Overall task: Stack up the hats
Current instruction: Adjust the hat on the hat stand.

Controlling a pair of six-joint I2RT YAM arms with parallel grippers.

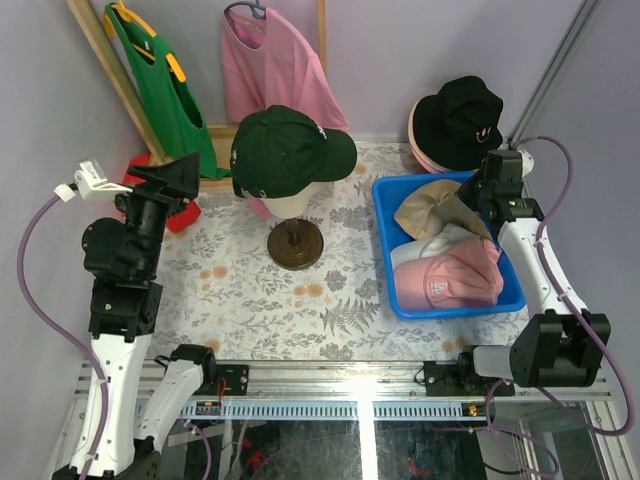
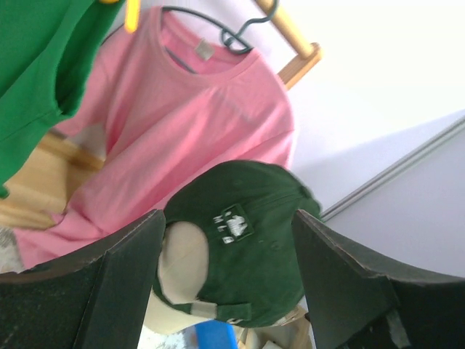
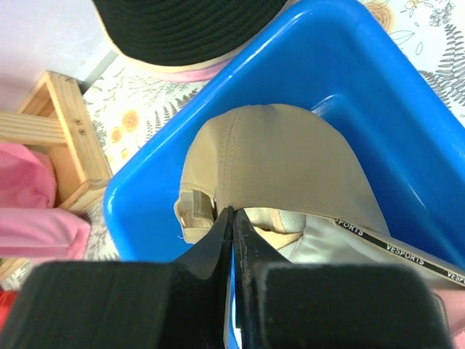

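Hats are spread over three spots on the floral worktop. A tan baseball cap, a white baseball cap and a pink baseball cap are heaped in the blue bin at right. A black bucket hat sits on a pink bucket hat just beyond the bin's far edge. A dark green baseball cap rides on the cream mannequin head at centre, in front of a pink T-shirt and a green T-shirt hanging from a wooden rack.

The right pincer reaches down into the bin's far end, its fingers pressed together on the rear edge of the tan cap, right beside the adjuster strap. The cap's crown swells away from the fingertips, so its length runs straight out from the grip toward the bin's left wall. Which way the brim points cannot be made out. The two bucket hats lie on past the far wall, which makes the right arm by far the nearer one to them. If they are the pile in the making, the cap looks to need a lift clear of the blue rim and a short carry away from the arm's base.

The left pincer hangs in the air at the worktop's left side with its fingers well apart, holding and touching nothing. The green cap on the mannequin head is framed between them, some way off.
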